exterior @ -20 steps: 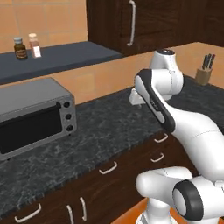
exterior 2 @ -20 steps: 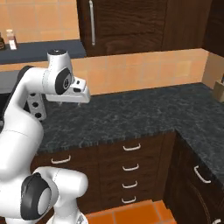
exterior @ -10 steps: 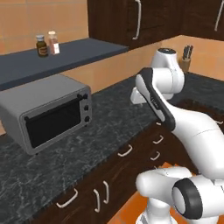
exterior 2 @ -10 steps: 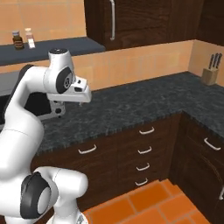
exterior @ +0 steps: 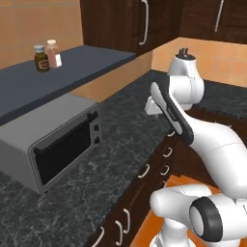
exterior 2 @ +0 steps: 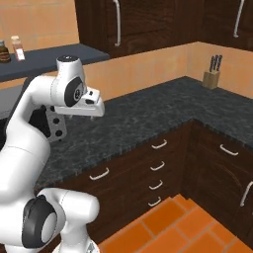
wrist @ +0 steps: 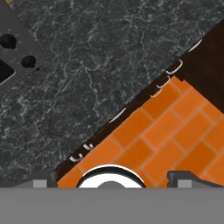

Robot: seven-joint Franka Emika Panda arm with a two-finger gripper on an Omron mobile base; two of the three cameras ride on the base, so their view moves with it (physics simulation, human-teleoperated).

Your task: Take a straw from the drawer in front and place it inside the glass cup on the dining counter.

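Toaster oven on speckled counter (knife block far corner).

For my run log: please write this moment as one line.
gripper: open, empty | below: dark speckled stone counter, orange tiled floor | straw: not taken

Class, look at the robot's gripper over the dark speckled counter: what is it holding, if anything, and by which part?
Nothing is held. The gripper is open, its fingertips wide apart and nothing between them, above the counter edge.

The toaster oven is cut off by the hand view's left edge.
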